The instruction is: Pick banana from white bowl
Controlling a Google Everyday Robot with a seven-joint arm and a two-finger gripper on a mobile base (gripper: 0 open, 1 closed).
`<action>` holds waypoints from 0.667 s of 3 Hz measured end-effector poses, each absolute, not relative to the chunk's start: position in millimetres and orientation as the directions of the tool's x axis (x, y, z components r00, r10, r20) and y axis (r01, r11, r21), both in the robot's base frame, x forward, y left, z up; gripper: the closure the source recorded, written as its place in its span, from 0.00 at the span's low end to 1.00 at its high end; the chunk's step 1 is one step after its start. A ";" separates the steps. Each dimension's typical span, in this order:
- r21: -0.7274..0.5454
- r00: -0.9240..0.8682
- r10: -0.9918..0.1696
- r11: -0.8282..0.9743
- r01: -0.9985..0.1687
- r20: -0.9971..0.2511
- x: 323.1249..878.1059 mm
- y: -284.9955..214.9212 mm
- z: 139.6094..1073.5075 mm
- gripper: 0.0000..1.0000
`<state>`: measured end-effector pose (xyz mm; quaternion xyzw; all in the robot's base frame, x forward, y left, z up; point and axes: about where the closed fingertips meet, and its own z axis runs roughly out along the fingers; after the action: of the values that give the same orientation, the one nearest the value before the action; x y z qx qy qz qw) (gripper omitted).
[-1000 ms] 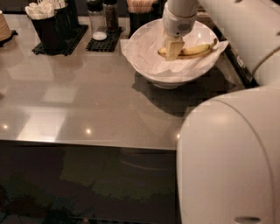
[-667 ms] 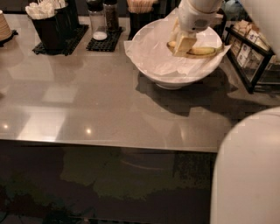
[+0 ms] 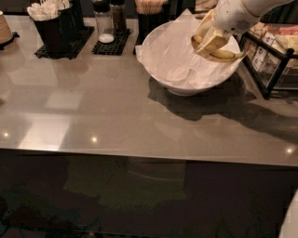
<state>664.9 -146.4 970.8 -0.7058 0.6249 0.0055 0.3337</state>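
Note:
The white bowl (image 3: 164,72) stands at the back right of the grey table, lined with crumpled white paper (image 3: 174,44) that sticks over its rim. My gripper (image 3: 210,41), with pale yellow blocky fingers, hangs over the bowl's right side on the white arm (image 3: 240,13). It is shut on the banana (image 3: 224,55), a slim yellow curved fruit. The banana pokes out to the right below the fingers, raised above the paper near the right rim.
A black wire rack (image 3: 274,58) with packets stands right of the bowl. Behind it, at the back left, are black caddies (image 3: 51,28), shakers (image 3: 105,21) on a black mat, and a holder of sticks (image 3: 149,8). A cup (image 3: 4,29) stands at the far left edge.
The gripper has risen and moved right with the banana, from the bowl's middle to above its right side. The white arm has swung out of the foreground.

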 end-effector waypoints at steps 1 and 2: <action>-0.509 0.248 -0.849 0.028 -0.860 -0.467 656.4 -152.1 988.7 1.00; -0.549 0.261 -0.849 0.040 -0.835 -0.459 649.3 -157.9 1007.4 1.00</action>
<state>649.3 -157.9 1007.4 -0.6927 0.6080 -0.0091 0.3880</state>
